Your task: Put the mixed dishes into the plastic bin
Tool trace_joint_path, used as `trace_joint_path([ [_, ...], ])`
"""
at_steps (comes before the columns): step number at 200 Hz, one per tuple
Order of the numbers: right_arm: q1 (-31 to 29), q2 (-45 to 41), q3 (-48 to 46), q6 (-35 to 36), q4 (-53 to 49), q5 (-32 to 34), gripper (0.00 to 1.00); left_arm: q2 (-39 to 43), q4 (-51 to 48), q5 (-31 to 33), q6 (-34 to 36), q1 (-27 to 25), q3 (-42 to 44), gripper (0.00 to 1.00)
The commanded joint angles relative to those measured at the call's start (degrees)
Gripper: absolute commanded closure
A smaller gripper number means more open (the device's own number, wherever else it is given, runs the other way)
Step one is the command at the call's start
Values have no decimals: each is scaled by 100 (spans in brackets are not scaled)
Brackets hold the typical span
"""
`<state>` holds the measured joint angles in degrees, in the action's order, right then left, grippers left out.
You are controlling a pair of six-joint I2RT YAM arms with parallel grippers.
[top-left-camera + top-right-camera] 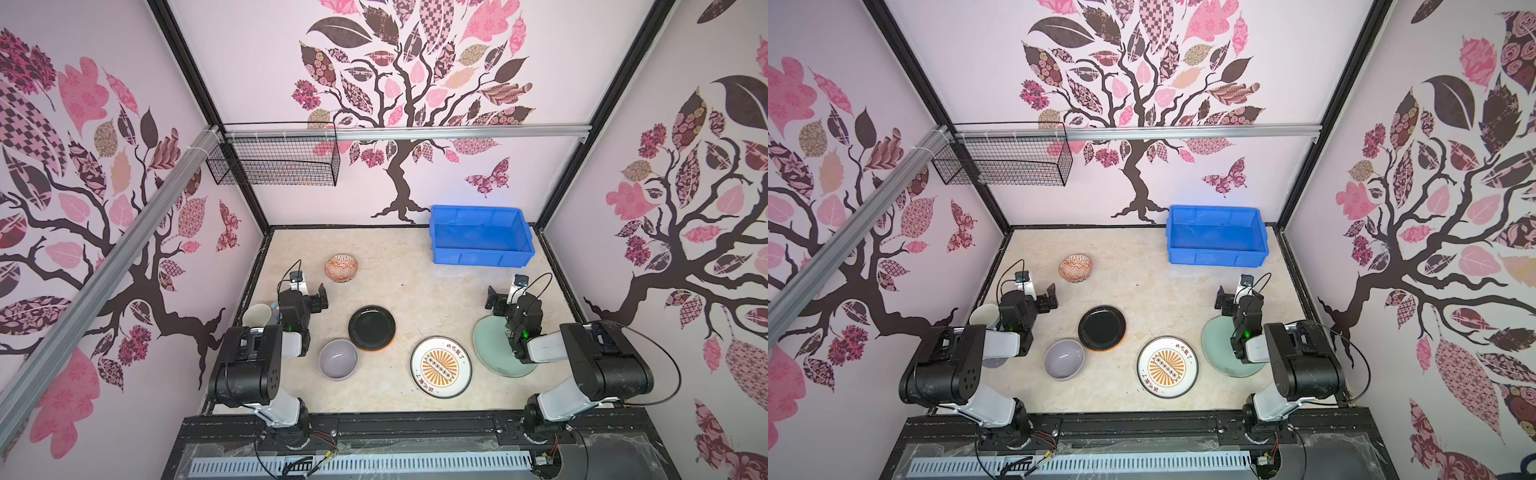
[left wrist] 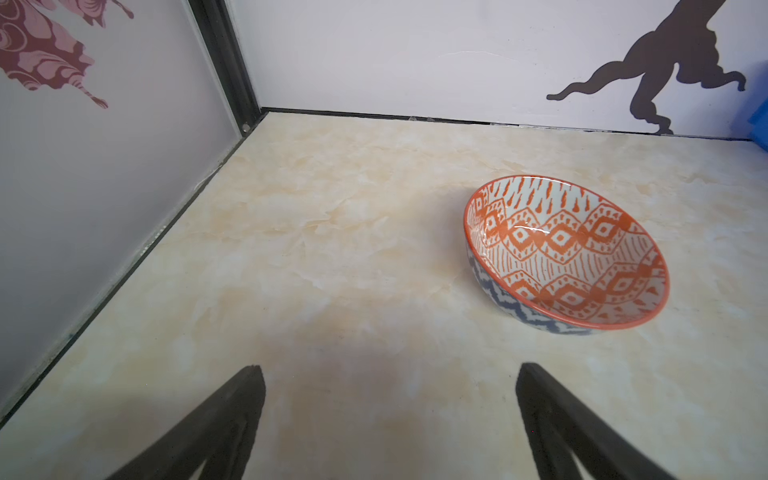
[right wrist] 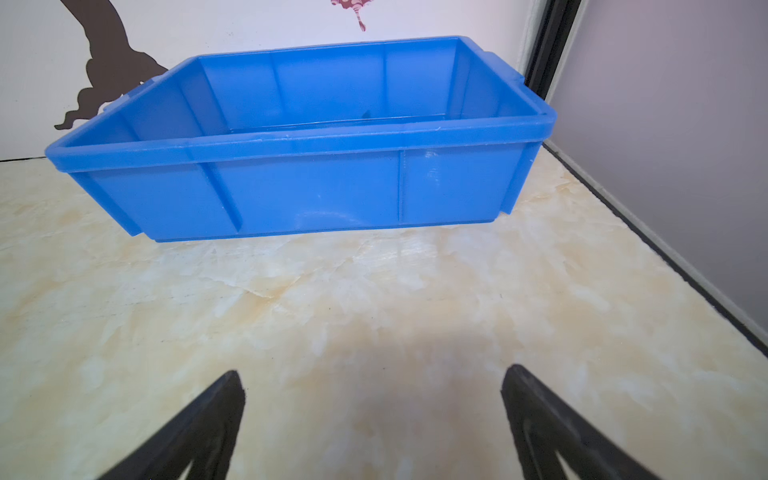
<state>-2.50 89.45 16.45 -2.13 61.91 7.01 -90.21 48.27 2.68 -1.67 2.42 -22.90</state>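
Blue bin (image 3: pixel 291 187) is empty; orange-patterned bowl (image 2: pixel 573 257) has blue zigzags outside; left gripper (image 2: pixel 388 370) and right gripper (image 3: pixel 374 372) gape, holding nothing.

Bare tabletop (image 3: pixel 374 299) runs from my right gripper (image 3: pixel 372 371) straight to the blue bin (image 3: pixel 311 191), nothing between. My left gripper (image 2: pixel 389 370) has open room ahead too, with the orange-patterned bowl (image 2: pixel 565 257) off to one side and the side wall (image 2: pixel 83 187) hemming the other. Middle's crowded though: black plate (image 1: pixel 372 328), lavender bowl (image 1: pixel 338 359), sunburst plate (image 1: pixel 441 366).
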Motion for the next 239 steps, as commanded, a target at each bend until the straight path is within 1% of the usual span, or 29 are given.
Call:
trace_joint_path([
  [1,-19,-92,120,-7,32,-26,1,121,64,262,40,-179,71,1],
  [33,-22,-112,114,-7,5,-25,0,108,86,245,18,-152,62,1],
  [50,-20,-120,122,-2,-2,-29,0,69,77,7,-22,-24,36,1],
  [59,-22,-121,122,2,-12,-26,1,27,246,-130,-51,24,67,1],
  [67,-30,-120,125,2,-13,-31,0,-28,386,-128,-84,34,96,1],
  [152,-15,-116,149,-7,-74,-34,0,-41,368,-112,-72,36,61,2],
  [179,-41,-146,48,51,119,-68,1,-34,420,-125,-77,32,92,2],
  [192,-119,-223,11,75,183,144,0,-17,438,-130,-71,38,109,2],
  [203,-162,-443,169,57,-283,309,0,18,404,-101,-95,31,82,1],
  [214,-161,-658,416,-28,-972,495,1,184,-37,-92,-116,47,-113,2],
  [228,-162,-946,824,-279,-2064,738,0,347,-947,-222,-83,78,-531,2],
  [239,-162,-1147,1245,-680,-3025,966,0,447,-1937,-349,-53,81,-1031,2],
])
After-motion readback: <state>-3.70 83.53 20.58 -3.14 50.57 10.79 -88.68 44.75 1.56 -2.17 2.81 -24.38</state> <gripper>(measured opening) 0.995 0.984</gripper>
